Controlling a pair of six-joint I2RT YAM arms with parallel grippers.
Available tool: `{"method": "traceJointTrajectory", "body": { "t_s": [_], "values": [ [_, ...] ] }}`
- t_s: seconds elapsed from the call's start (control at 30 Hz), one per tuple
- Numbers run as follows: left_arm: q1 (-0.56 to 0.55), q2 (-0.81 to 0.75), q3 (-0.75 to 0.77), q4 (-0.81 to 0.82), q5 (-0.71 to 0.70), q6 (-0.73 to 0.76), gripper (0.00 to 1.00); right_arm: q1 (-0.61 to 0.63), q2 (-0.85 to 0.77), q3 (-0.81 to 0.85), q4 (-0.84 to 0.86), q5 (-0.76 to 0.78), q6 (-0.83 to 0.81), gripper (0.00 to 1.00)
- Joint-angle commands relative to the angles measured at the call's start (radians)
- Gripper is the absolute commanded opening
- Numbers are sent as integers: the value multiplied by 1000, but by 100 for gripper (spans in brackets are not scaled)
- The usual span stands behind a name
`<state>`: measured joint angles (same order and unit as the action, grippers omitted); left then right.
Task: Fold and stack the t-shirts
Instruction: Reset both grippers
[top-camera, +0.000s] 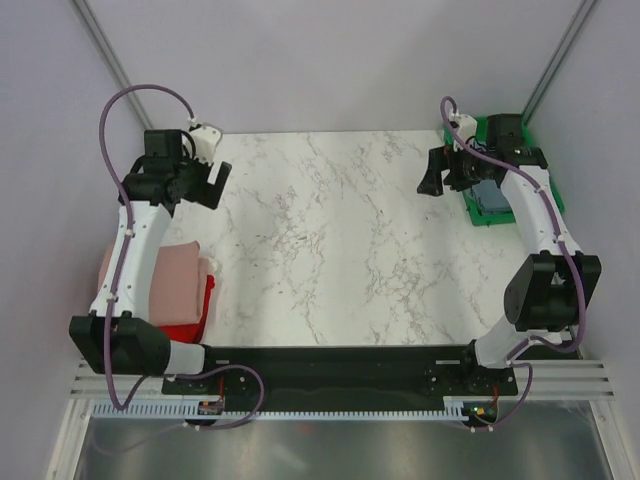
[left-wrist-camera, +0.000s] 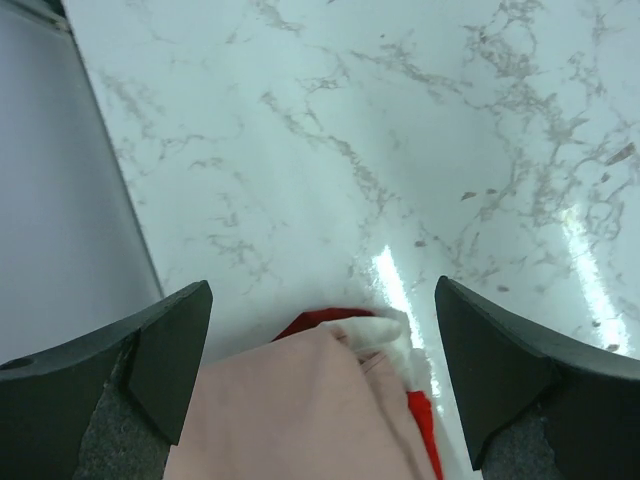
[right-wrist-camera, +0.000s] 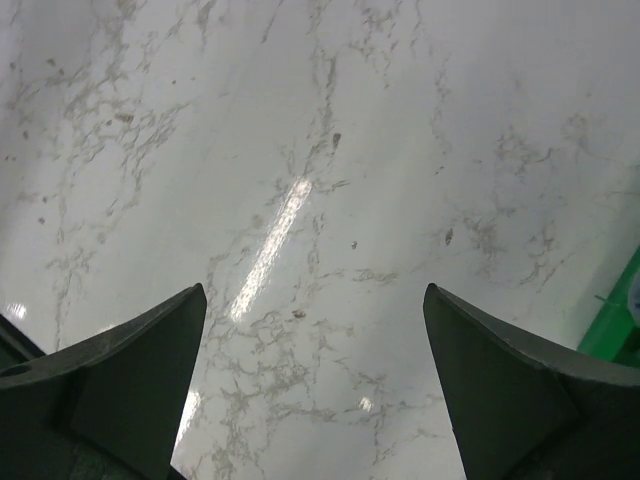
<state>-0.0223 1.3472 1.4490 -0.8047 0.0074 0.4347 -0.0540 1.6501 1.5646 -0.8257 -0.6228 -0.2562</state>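
Left wrist view shows the left claw (left-wrist-camera: 320, 292) released, jaws wide, over the tabletop (left-wrist-camera: 350, 120); the pink t-shirt (left-wrist-camera: 290, 410) lies between its fingers (left-wrist-camera: 150, 370) toward the wrist, atop the red t-shirt (left-wrist-camera: 424, 420). The right claw (right-wrist-camera: 314, 292) gapes too, the grey-blue t-shirt (top-camera: 490, 197) just beside it in the green tray (top-camera: 476, 216).

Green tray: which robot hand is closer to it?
Right. The right gripper hangs just beside the green tray at the far right corner of the table; the left gripper is across it, near the far left corner.
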Motion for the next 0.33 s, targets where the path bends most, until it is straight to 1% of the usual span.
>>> {"method": "traceJointTrajectory", "body": {
  "t_s": [0.0,0.07,0.1,0.23,0.3],
  "values": [
    [-37,84,63,15,138,-195,100,46,-16,-18,172,236,238,98],
    [-92,119,41,28,88,-177,100,89,-18,-28,186,303,277,98],
    [-102,128,21,45,77,-174,100,121,-18,-35,183,342,281,98],
    [-102,173,30,73,106,-214,100,178,-29,-61,146,365,192,98],
    [-99,219,72,73,121,-243,100,207,-21,-60,117,389,161,98]
  ]
}}
